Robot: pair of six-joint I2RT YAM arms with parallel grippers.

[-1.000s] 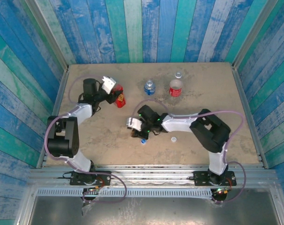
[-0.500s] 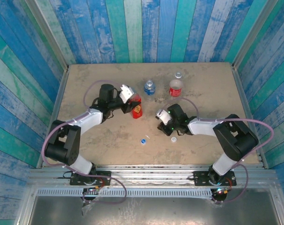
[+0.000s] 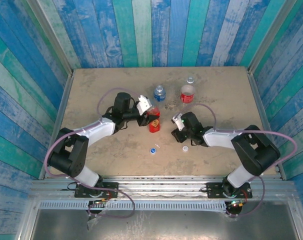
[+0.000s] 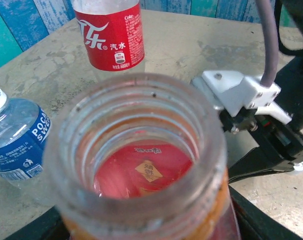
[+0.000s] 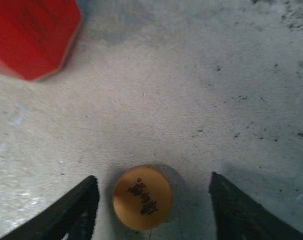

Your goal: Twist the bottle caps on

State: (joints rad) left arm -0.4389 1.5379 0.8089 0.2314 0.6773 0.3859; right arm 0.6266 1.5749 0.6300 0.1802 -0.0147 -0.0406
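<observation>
Two hands reach over the table point(image 3: 91, 85). The left hand point(image 3: 149, 111) pinches the red bottle point(image 3: 154, 124) near its top, one finger on each side. This bottle stands up in the middle of the table. Its mouth is open and round, with little ridges around the clear neck. A yellow mark shows down inside the red.

The right hand point(image 5: 152, 182) is spread wide, close beside the red bottle. The orange cap point(image 5: 142, 197) lies flat on the table between its two black fingers point(image 5: 74, 215), nearer to one of them. This cap is round and smooth, with dark writing on top.

I count three bottles. The other two stand side by side near the back. One is the blue-label bottle point(image 3: 159, 93), short and clear. The other is the red-label bottle point(image 3: 187, 93), also clear. All three look like plastic.

I count three caps. The blue cap point(image 3: 153, 149) and the white cap point(image 3: 185, 148) lie on the table nearer the front, apart from each other. Both are small and round.

The table is sandy brown and rough, with dark specks. The walls point(image 3: 166, 30) are painted boards in blue and green.
</observation>
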